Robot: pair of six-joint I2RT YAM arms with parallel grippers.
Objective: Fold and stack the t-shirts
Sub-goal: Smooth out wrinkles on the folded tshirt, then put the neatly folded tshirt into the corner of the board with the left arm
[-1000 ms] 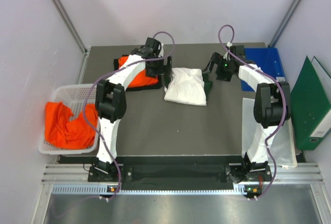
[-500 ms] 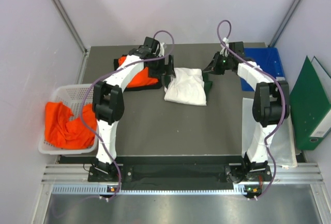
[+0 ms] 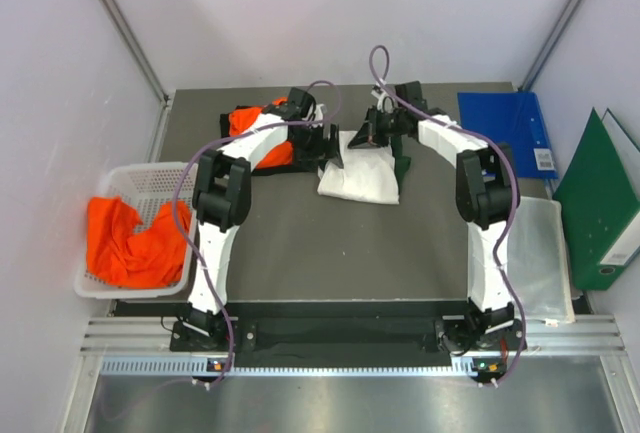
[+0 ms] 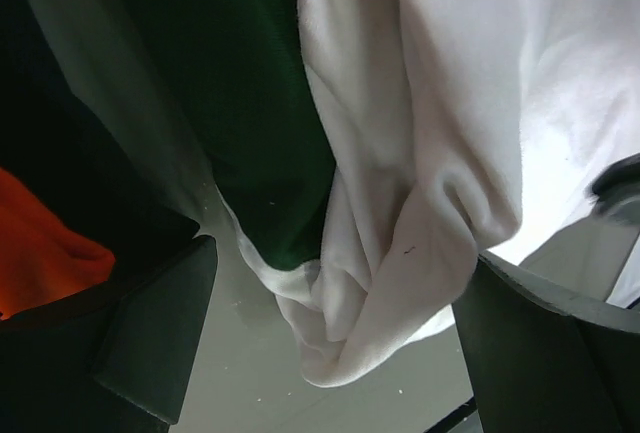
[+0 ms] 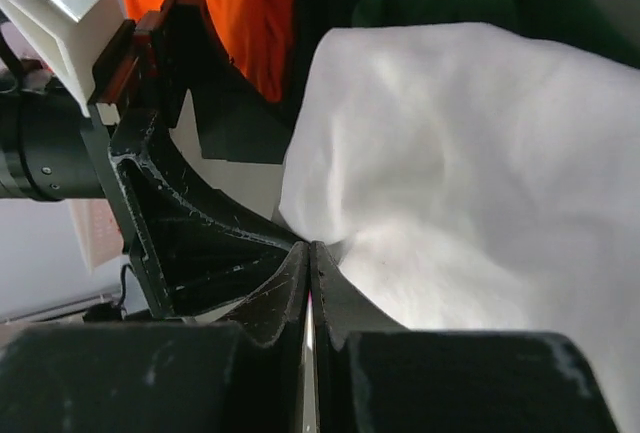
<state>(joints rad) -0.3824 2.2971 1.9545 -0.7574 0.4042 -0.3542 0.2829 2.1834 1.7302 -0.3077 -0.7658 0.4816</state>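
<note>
A folded white t-shirt (image 3: 362, 171) with dark green sleeves (image 3: 402, 165) lies at the back middle of the table. My left gripper (image 3: 328, 151) is at its left edge and stands open. In the left wrist view a bunched white corner (image 4: 440, 153) and green sleeve (image 4: 250, 103) hang between the fingers (image 4: 150, 333) of my left gripper (image 4: 340, 263). My right gripper (image 5: 309, 248) is shut, its tips above the white cloth (image 5: 470, 183) close to the left gripper (image 5: 190, 203). It reaches over the shirt's back left part (image 3: 358, 143). An orange t-shirt (image 3: 255, 131) lies behind the left arm.
A white mesh basket (image 3: 150, 178) at the left holds crumpled orange cloth (image 3: 135, 243). A blue folder (image 3: 505, 128) lies at the back right, a green folder (image 3: 600, 208) stands against the right wall, and a clear plastic sheet (image 3: 545, 253) lies beside the right arm.
My right arm swung left from beside the green sleeve to over the shirt's back left part, and its jaws went from open to shut. The left gripper shifted slightly right, still open.
</note>
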